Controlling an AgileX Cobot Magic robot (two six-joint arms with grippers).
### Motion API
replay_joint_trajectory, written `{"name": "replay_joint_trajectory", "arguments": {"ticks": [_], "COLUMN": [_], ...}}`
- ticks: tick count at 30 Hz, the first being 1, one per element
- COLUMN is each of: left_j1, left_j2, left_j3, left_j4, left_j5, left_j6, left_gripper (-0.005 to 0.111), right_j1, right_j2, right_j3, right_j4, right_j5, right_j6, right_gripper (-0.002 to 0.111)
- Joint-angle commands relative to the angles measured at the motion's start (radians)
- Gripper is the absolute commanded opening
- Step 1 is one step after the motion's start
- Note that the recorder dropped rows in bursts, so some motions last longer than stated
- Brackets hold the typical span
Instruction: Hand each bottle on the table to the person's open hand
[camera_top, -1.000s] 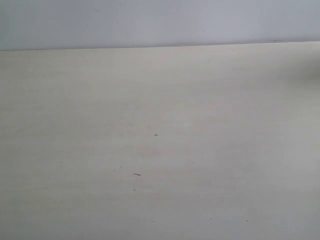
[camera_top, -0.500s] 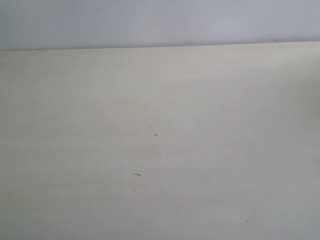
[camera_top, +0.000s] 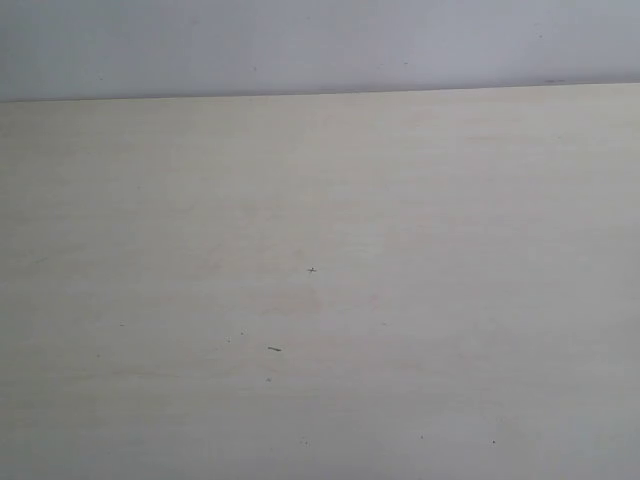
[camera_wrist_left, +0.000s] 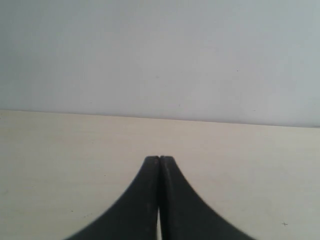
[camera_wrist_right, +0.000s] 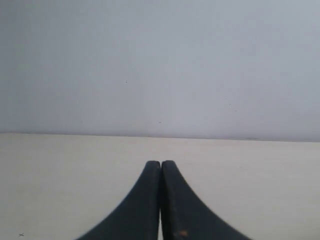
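Observation:
The pale beige table (camera_top: 320, 200) fills the exterior view, bare except for a few tiny dark specks (camera_top: 274, 348). None of the bottles shows in any view, and no hand is visible. Neither arm appears in the exterior view. In the left wrist view my left gripper (camera_wrist_left: 159, 159) is shut, its two black fingers pressed together with nothing between them, well above the table (camera_wrist_left: 60, 150). My right gripper (camera_wrist_right: 160, 163) is likewise shut and holds nothing, above the table (camera_wrist_right: 250, 170).
A plain grey-white wall (camera_top: 320, 45) stands behind the table's far edge (camera_top: 320, 94). The same wall (camera_wrist_left: 160, 55) fills the upper half of the left wrist view, and the wall (camera_wrist_right: 160, 65) does so in the right wrist view too.
A faint dark shadow at the right edge of the exterior view one second ago has gone. Only my right gripper has moved.

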Motion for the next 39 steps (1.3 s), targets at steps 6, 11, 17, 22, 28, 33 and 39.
{"name": "replay_joint_trajectory", "arguments": {"ticks": [6, 11, 17, 22, 28, 33, 39], "left_j1": [0.001, 0.001, 0.001, 0.001, 0.001, 0.001, 0.001], "left_j2": [-0.006, -0.006, -0.006, -0.006, -0.006, -0.006, -0.006], "left_j3": [0.003, 0.003, 0.003, 0.003, 0.003, 0.003, 0.003], "left_j4": [-0.008, -0.008, -0.008, -0.008, -0.008, -0.008, -0.008], "left_j5": [-0.001, -0.001, -0.001, -0.001, -0.001, -0.001, -0.001], "left_j6": [0.001, 0.001, 0.001, 0.001, 0.001, 0.001, 0.001], "left_gripper": [0.000, 0.000, 0.000, 0.000, 0.000, 0.000, 0.000], "right_j1": [-0.051, -0.051, -0.051, -0.051, -0.051, -0.051, -0.066], "right_j2": [-0.008, -0.008, -0.008, -0.008, -0.008, -0.008, -0.008], "right_j3": [0.005, 0.005, 0.005, 0.005, 0.005, 0.005, 0.005], "right_j4": [-0.005, 0.003, -0.191, -0.181, -0.181, -0.181, -0.181], "right_j5": [0.026, 0.042, 0.040, 0.040, 0.040, 0.040, 0.040], "right_j6": [-0.024, -0.043, 0.158, 0.159, 0.159, 0.159, 0.159], "right_gripper": [0.000, 0.000, 0.000, 0.000, 0.000, 0.000, 0.000]}}
